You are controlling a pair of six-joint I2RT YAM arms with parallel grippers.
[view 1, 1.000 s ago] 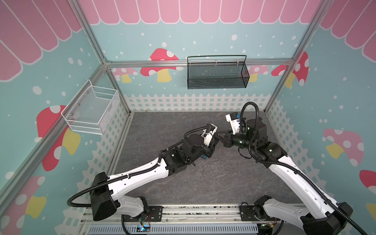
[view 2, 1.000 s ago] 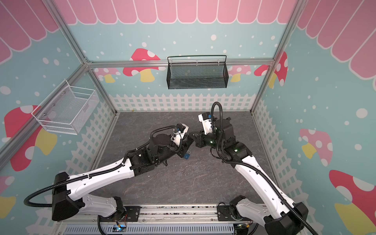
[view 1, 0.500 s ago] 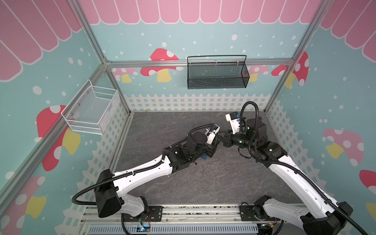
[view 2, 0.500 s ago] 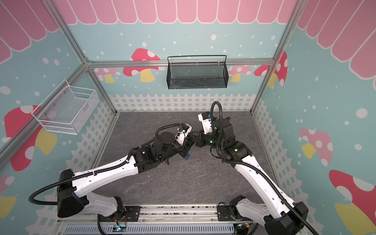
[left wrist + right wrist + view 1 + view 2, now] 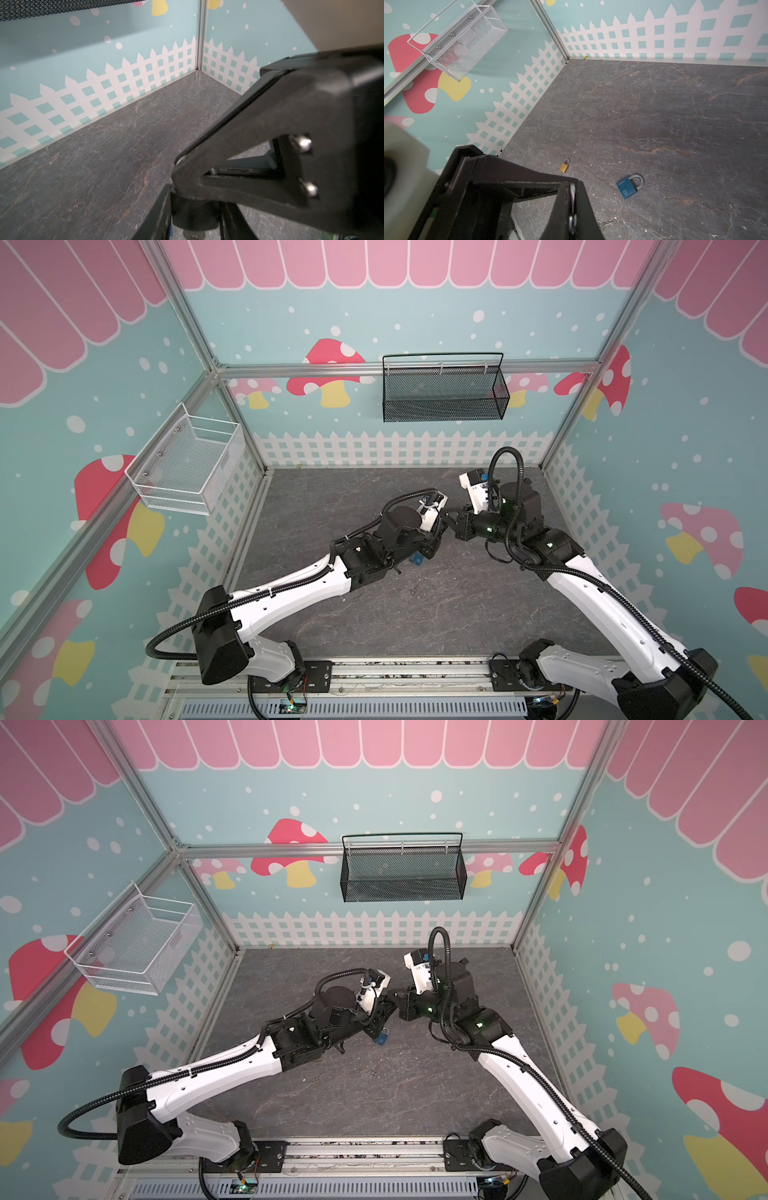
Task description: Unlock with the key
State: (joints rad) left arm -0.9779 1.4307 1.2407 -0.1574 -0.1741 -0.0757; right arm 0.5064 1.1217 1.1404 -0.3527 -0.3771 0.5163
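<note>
Desk (image 5: 374, 614): dark marbled surface, walled on three sides. Both arms reach in from the front edge and meet just behind the desk's centre.

Right fingers (image 5: 454, 521): pressed together. In the right wrist view (image 5: 583, 212) a thin strip of bright metal shows edge-on between the tips. What it is cannot be confirmed. The left wrist view shows these same fingers (image 5: 228, 145) close in front of the lens and raised off the desk, with a small pale glint at the tip.

Left fingers (image 5: 438, 531): tip to tip with the right fingers in both top views (image 5: 385, 1011). They are partly spread; whether they are pinching anything cannot be told; the top views are too small, and the left wrist view shows only blurred dark bars at close range.

Key (image 5: 606, 224): a small metal key lies flat on the desk near its centre, apart from both sets of fingers. The right fingers partly hide it in the right wrist view.

Blue padlock (image 5: 629, 186): flat on the desk near its centre, shackle seated. It sits near the key but does not touch it. In both top views it lies directly beneath the left arm's wrist (image 5: 417, 559).

Brass padlock (image 5: 564, 166): smaller and flat on the desk. It sits on the blue padlock's left-edge side, well apart from it.
</note>
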